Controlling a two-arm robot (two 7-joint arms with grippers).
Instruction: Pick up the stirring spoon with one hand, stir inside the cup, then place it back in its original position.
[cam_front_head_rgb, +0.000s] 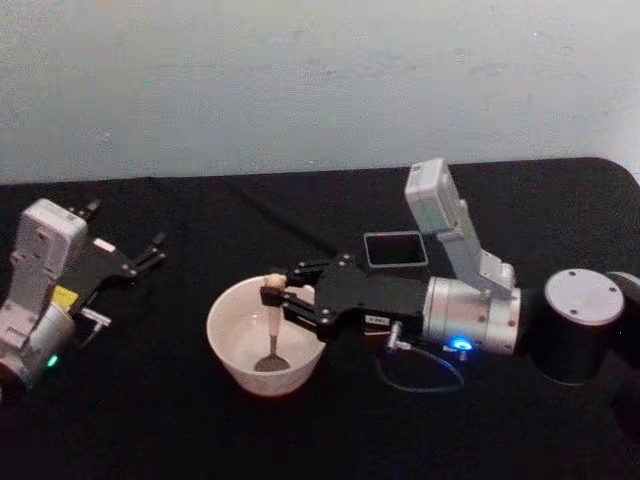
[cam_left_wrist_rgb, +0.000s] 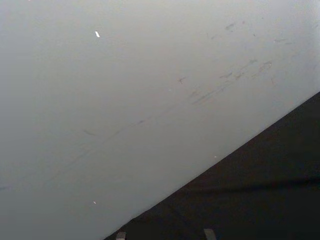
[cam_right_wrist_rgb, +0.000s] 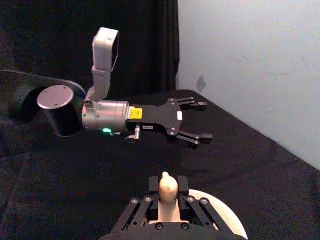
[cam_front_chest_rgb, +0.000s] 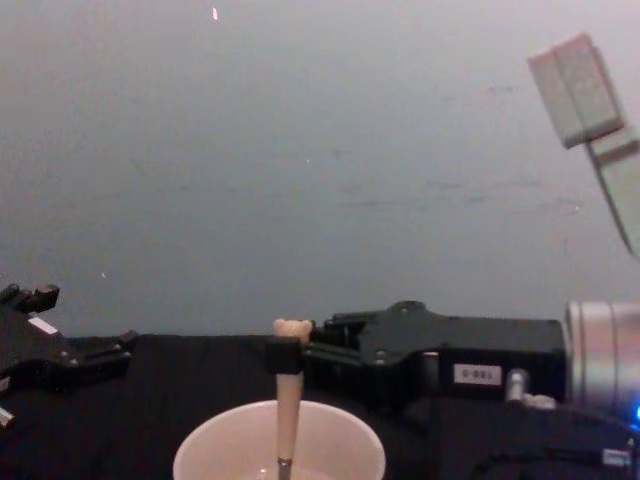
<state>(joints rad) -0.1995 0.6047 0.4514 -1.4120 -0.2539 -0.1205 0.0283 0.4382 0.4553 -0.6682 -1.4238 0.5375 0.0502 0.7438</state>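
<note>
The stirring spoon (cam_front_head_rgb: 273, 332) is seen standing nearly upright inside the cup (cam_front_head_rgb: 230, 360). Its metal bowl is down on the cup's floor near the middle, and the bear head is raised above the rim. The beige handle is clamped just under the bear head by the fingers (cam_front_head_rgb: 296, 272) of the right gripper (cam_front_head_rgb: 272, 297), which are closed tight on it. The right gripper is stretched in level from the right, over the cup's right rim. The cup is set on the black worktop (cam_front_head_rgb: 150, 400), about centre. The dark grey holder (cam_front_head_rgb: 394, 250) is found behind the right gripper, right of and apart from the cup. The left gripper (cam_right_wrist_rgb: 202, 120) is parked well to the left of the cup. Its fingers are spread wide and nothing is held.
</note>
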